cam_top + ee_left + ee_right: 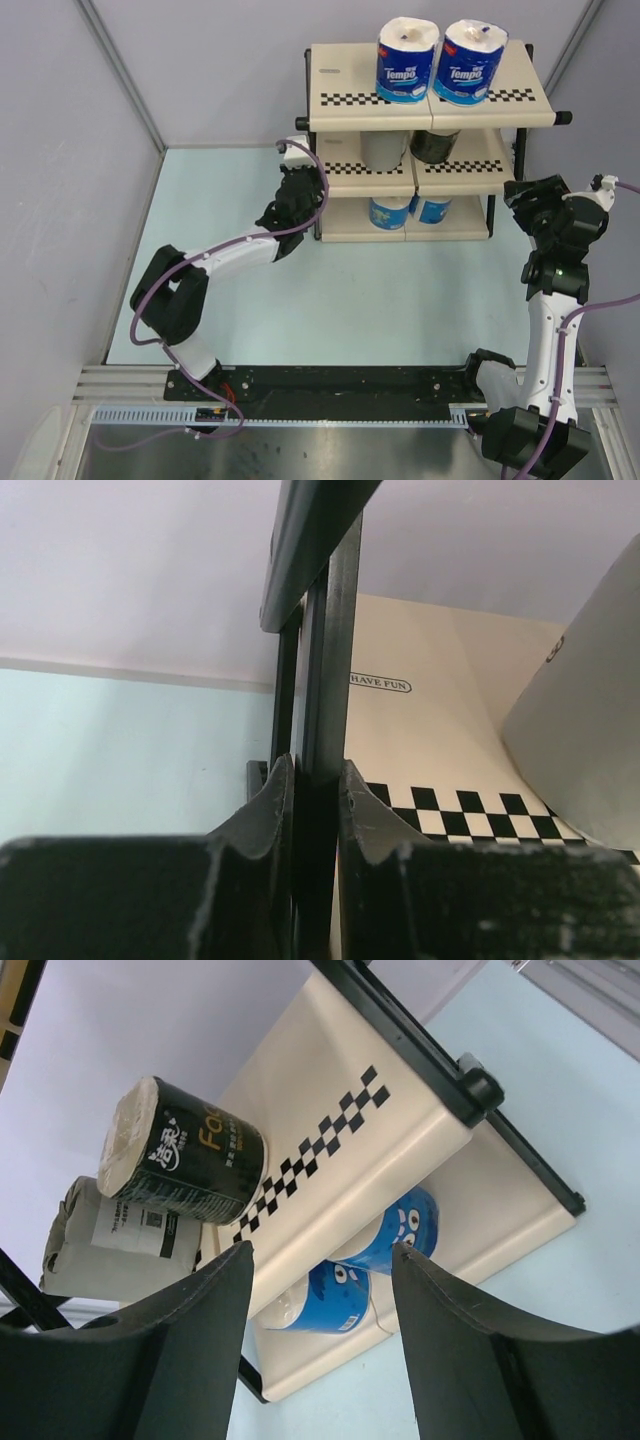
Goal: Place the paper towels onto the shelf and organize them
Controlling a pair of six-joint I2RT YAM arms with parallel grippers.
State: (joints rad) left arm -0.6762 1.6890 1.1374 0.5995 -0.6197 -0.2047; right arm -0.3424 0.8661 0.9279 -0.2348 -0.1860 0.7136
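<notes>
**Fingers [268,810] closed on shelf [335,95] post, six rolls racked**

The left gripper [315,802] is seen clamped narrow on a black upright [325,680] of the shelf frame at its left front corner, the post pinched between both fingers. Just beyond, a beige panel [430,730] with a checkered strip [450,815] along its edge is shown. From above, the same gripper [297,195] is pictured against the rack's left side at the height of the middle tier.

The right gripper [320,1295] is held wide apart with nothing between its jaws. It [527,195] is placed near the shelf's right side, apart from it, and is aimed at the rack.

All six paper towels are found on the shelf, none of them touched by either tool. Two blue-wrapped Tempo rolls [407,58] [470,62] are stood on end side by side on the top tier. A grey roll [383,148] and a dark-wrapped roll [185,1150] are paired on the middle tier. Two further blue rolls [390,1230] [320,1300] are set on the bottom tier, framed between the right fingers in the wrist view. The rack is stood at the far edge of a pale blue table [300,300].
</notes>
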